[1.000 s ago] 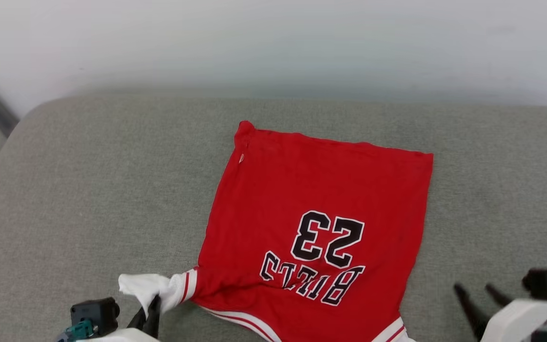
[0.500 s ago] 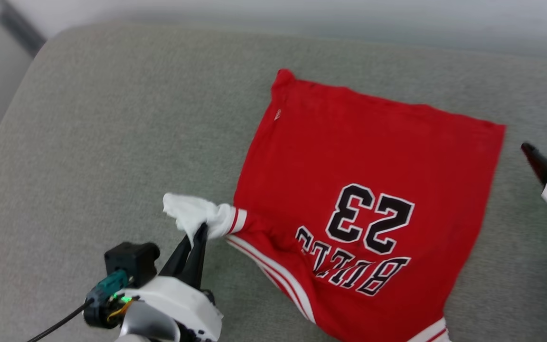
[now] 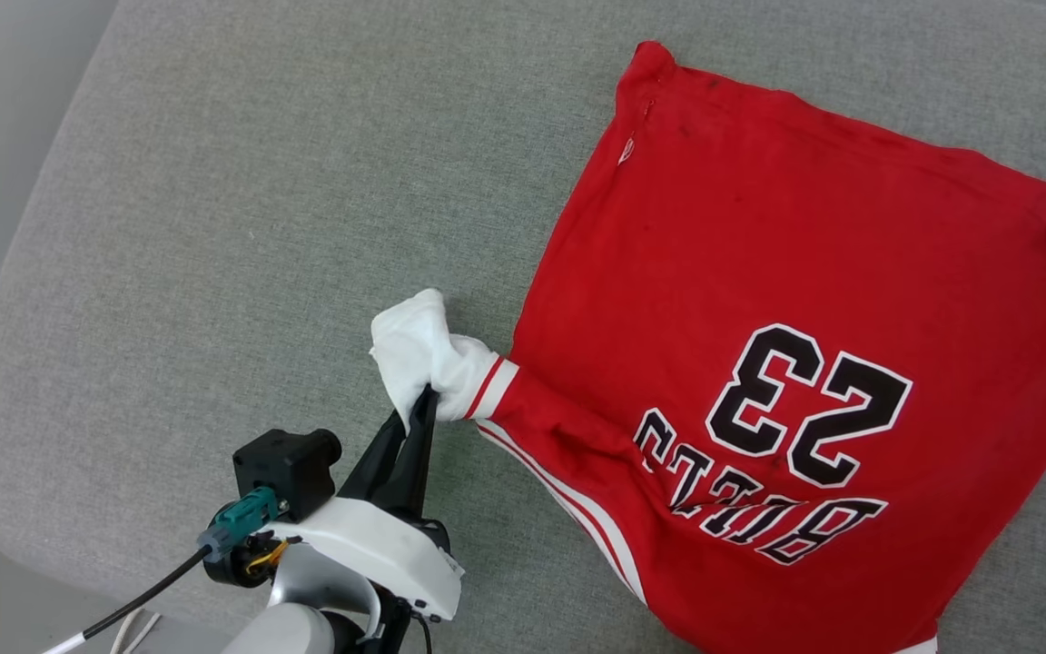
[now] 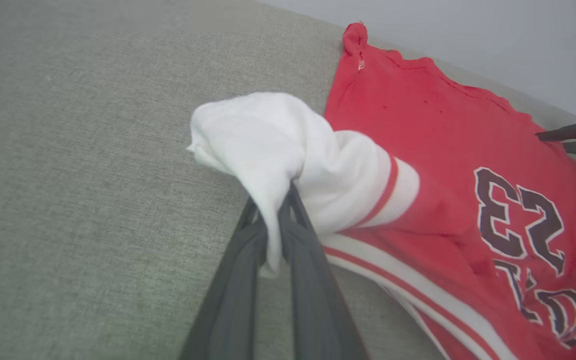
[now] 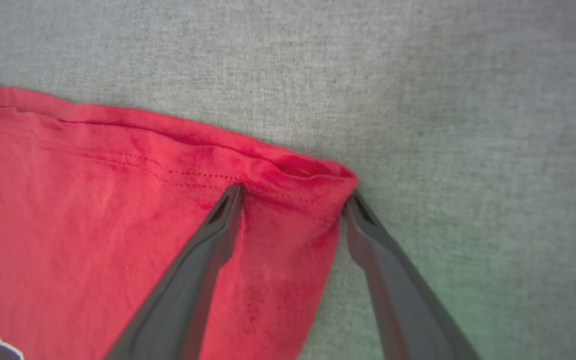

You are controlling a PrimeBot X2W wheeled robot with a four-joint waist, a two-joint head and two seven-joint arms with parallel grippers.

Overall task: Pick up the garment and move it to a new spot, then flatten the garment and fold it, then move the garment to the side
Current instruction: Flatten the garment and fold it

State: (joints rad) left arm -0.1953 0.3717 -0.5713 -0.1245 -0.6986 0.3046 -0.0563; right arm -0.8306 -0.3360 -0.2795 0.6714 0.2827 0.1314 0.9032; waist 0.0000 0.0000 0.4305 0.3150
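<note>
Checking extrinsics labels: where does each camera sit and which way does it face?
Head view: on the head, facing steeply down at the grey cushion and garment; left pincer and pale wrist at lower left.
Left wrist view: on the left wrist, facing along that pincer to the white sleeve it pinches.
Right wrist view: on the right wrist, facing down at the garment's hem corner; right pincer open around it.
Shared: head and left wrist views both show the pinched sleeve and the 23 print.

Left hand (image 4: 274, 212) pinching white sleeve (image 4: 288, 145), red garment (image 4: 418, 130) on grey cushion (image 4: 93, 175)
</note>
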